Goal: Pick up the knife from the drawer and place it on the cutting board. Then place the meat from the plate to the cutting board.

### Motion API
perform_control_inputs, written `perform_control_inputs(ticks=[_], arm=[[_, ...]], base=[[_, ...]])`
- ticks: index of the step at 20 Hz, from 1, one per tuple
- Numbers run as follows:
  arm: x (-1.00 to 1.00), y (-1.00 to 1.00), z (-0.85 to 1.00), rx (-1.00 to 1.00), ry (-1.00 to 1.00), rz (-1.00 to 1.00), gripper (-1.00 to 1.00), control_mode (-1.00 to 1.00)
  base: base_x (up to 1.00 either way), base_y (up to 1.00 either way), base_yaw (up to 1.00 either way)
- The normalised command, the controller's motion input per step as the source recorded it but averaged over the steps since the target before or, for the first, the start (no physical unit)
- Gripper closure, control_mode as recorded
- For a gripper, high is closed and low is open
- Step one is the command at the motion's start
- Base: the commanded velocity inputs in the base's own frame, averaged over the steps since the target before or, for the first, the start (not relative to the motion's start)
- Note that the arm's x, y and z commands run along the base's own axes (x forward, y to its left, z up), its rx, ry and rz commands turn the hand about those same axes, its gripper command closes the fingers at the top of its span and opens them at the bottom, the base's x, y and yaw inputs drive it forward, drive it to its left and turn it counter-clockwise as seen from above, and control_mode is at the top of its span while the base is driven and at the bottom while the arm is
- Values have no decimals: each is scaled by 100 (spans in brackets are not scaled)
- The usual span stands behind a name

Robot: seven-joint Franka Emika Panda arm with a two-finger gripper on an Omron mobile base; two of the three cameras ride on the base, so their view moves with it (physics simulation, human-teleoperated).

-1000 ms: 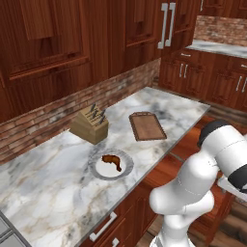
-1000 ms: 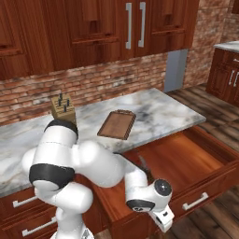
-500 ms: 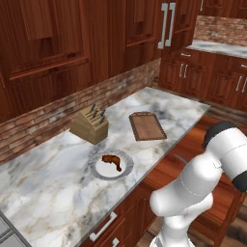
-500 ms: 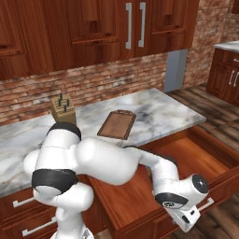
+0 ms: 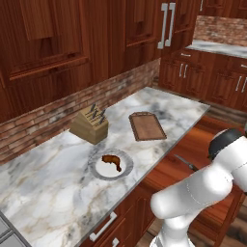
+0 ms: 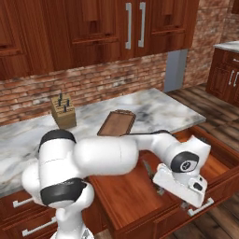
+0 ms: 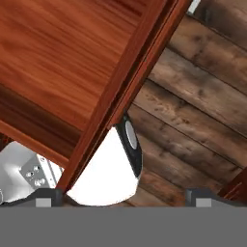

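Observation:
The drawer (image 6: 122,193) stands pulled out below the counter, its orange-brown floor (image 5: 198,141) bare apart from the knife. The slim dark knife (image 6: 148,169) lies on that floor, also seen as the knife (image 5: 185,162) just left of my arm. My gripper (image 6: 185,202) hangs over the drawer's front wall, right of the knife. In the hand view the gripper (image 7: 125,197) is open, with the drawer's front edge and floorboards below. The cutting board (image 5: 147,126) (image 6: 116,123) lies bare on the counter. The meat (image 5: 112,160) rests on the plate (image 5: 98,170).
A tan knife block (image 5: 89,125) (image 6: 64,112) stands at the back of the marble counter (image 5: 43,193). Closed drawer fronts with bar handles (image 6: 28,201) sit under the counter. Wooden floorboards (image 7: 198,116) lie in front of the drawer.
My hand has swung to the right along the drawer's front and risen a little. The jaws have stayed open. The board, plate and meat have not moved.

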Motion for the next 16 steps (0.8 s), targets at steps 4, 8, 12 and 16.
perform_control_inputs(ticks=[4, 8, 12, 16], arm=[[0, 42, 0, -12, 9, 37, -100, -100], [0, 28, -7, -2, -3, 43, -100, -100], [6, 17, 0, 0, -1, 47, -100, -100], [23, 10, 0, 1, 0, 42, -100, -100]], base=[[0, 0, 0], [0, 0, 0], [0, 0, 0], [0, 0, 0]])
